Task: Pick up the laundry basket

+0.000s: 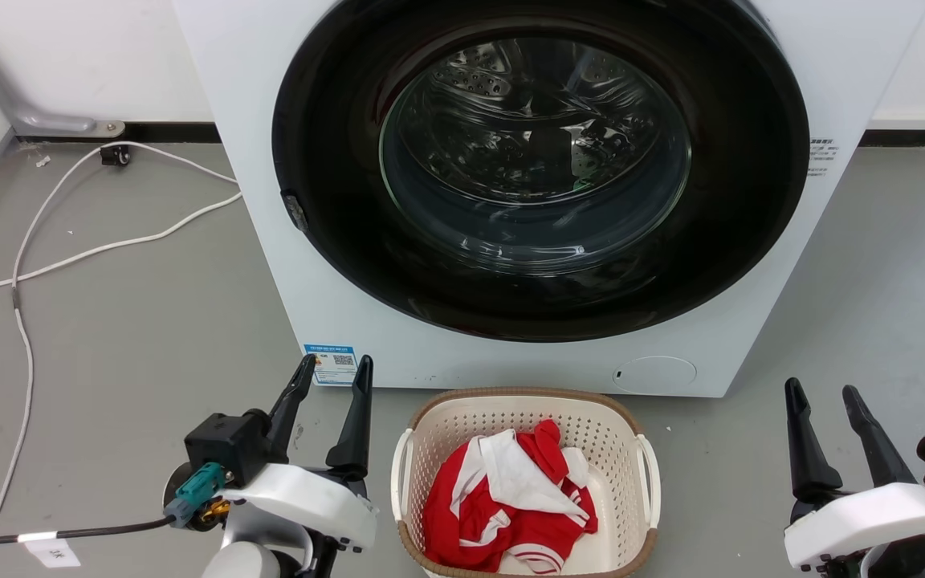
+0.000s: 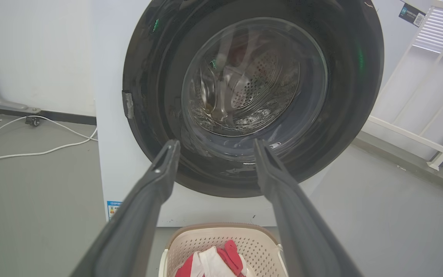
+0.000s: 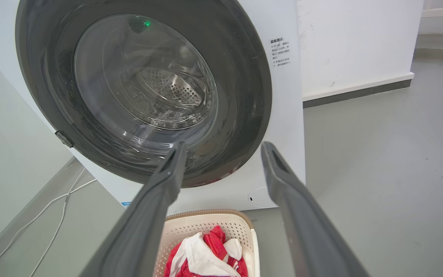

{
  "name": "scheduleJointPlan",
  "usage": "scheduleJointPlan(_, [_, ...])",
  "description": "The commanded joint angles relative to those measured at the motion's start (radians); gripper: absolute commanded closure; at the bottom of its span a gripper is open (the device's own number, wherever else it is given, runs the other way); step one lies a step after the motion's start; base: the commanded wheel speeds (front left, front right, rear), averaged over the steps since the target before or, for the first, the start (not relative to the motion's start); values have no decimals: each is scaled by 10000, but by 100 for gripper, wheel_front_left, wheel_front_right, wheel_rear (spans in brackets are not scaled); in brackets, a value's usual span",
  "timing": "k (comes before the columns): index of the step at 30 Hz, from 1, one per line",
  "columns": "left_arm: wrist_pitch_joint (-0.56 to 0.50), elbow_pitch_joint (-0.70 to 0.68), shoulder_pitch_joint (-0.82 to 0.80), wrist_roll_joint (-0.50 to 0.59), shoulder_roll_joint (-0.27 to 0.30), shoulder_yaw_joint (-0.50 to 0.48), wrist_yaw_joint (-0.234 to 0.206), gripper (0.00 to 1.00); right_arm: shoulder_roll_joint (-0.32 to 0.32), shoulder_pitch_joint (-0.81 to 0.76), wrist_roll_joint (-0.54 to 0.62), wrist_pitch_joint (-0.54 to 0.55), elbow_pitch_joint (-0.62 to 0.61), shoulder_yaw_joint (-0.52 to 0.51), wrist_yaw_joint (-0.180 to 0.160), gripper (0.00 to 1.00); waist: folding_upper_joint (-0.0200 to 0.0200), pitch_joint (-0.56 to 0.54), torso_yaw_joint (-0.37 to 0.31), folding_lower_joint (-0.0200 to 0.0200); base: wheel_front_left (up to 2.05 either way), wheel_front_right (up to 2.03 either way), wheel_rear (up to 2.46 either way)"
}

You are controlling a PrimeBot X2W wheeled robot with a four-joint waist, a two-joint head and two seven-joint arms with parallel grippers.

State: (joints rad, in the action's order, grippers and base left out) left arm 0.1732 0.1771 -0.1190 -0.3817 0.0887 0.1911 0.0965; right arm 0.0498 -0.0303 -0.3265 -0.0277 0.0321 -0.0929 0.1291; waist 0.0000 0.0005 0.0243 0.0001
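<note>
On grey floor (image 1: 125,321) by white wall (image 1: 69,56), laundry basket (image 1: 470,421) fronts washer (image 1: 270,241), L pincer (image 1: 336,363) & R pincer (image 1: 820,388) spread, empty.

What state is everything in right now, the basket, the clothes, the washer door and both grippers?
laundry basket: upright on the floor, ungripped, holding clothing.
red and white garment: crumpled inside the basket.
washing machine door: shut.
left gripper: open, empty.
right gripper: open, empty.
white cable: lying loose on the floor.
</note>
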Motion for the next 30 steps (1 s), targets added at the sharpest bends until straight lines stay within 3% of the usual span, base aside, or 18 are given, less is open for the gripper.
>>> scheduleJointPlan(1, [91, -60, -191, 242, 76, 65, -20, 0, 14, -5, 229, -103, -67, -27, 18, 0, 0, 0, 8, -1, 0, 0, 0])
scheduleJointPlan(30, [695, 231, -91, 2329, 7, 277, -284, 0, 10, -14, 2198, -798, 315, -102, 21, 0, 0, -38, 153, -1, 0, 0, 0])
